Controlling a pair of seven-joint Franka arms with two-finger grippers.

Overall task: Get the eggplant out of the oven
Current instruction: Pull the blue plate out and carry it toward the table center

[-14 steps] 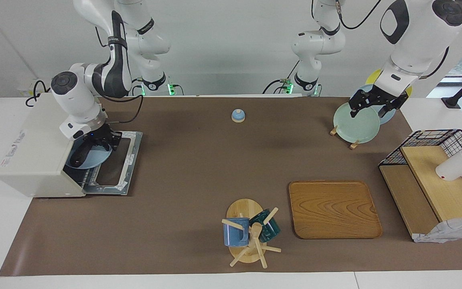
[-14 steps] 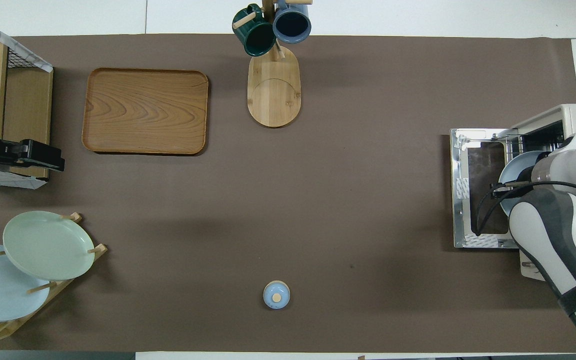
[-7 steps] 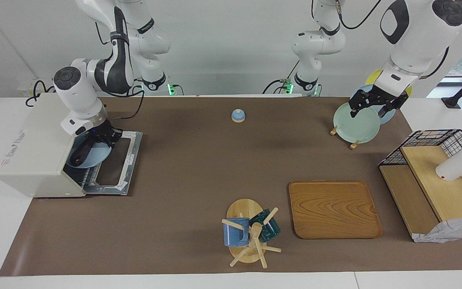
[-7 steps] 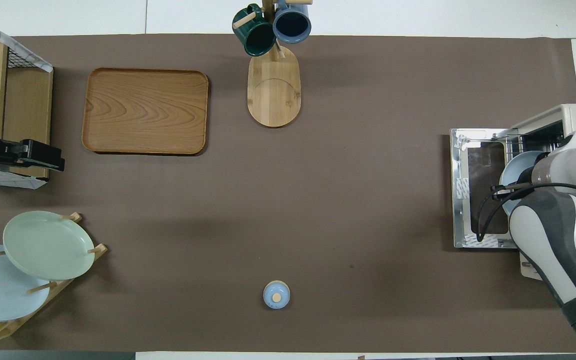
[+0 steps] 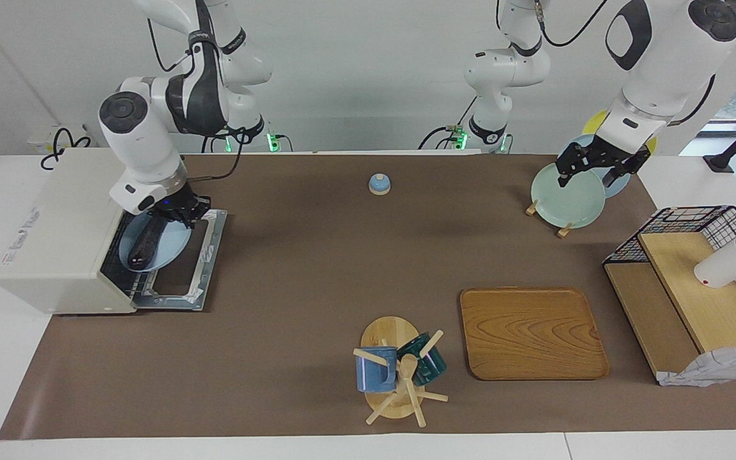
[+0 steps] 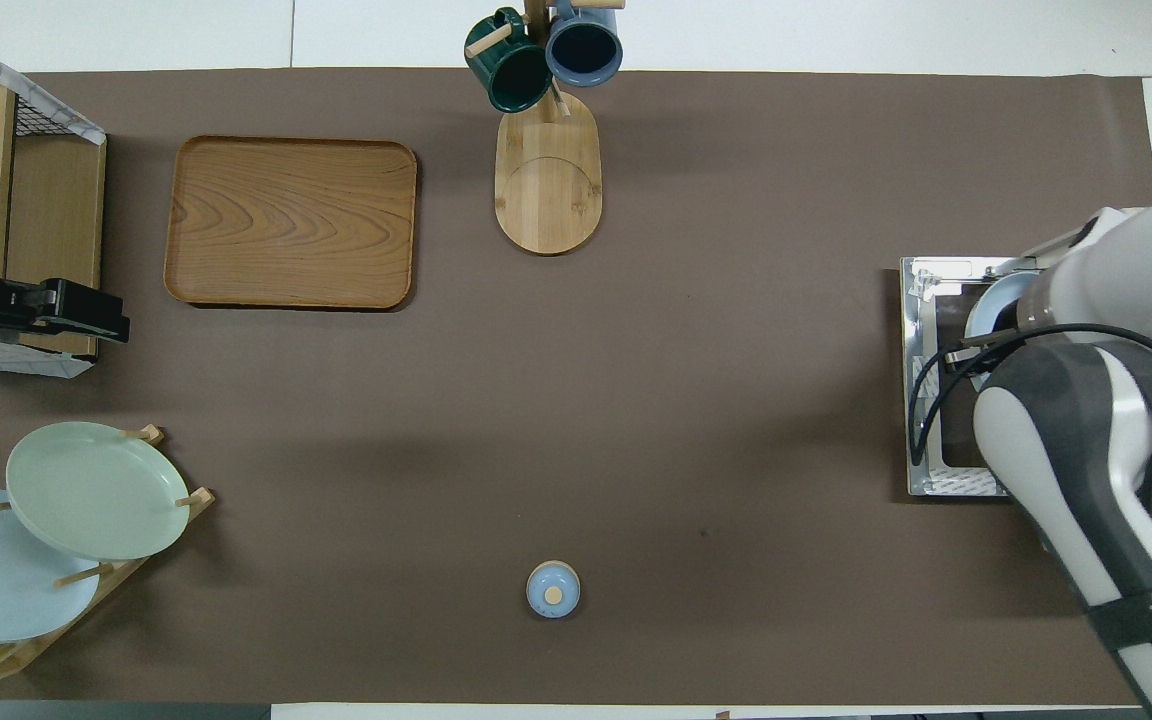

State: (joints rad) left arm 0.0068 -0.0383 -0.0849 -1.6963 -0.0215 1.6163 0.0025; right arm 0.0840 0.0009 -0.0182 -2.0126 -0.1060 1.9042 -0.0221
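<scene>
The right gripper [image 5: 179, 214] sits at the edge of a pale blue round plate [image 5: 163, 252] nearest the robots, over the oven's lowered glass door [image 5: 183, 262]; its fingers look closed on the plate's rim, though the wrist hides much of them, and from overhead the right arm covers most of the gripper and all but a sliver of the plate [image 6: 991, 300]. On the plate lies the long, slender dark purple-black eggplant [image 5: 144, 246], its long axis running from the end by the gripper down toward the boxy off-white toaster oven [image 5: 55, 236]; which end carries the stem cannot be made out. Plate and eggplant are at the oven's mouth, partly over the door. The left gripper [image 5: 591, 167] waits high by the edge of the wooden shelf, fingers apart.
</scene>
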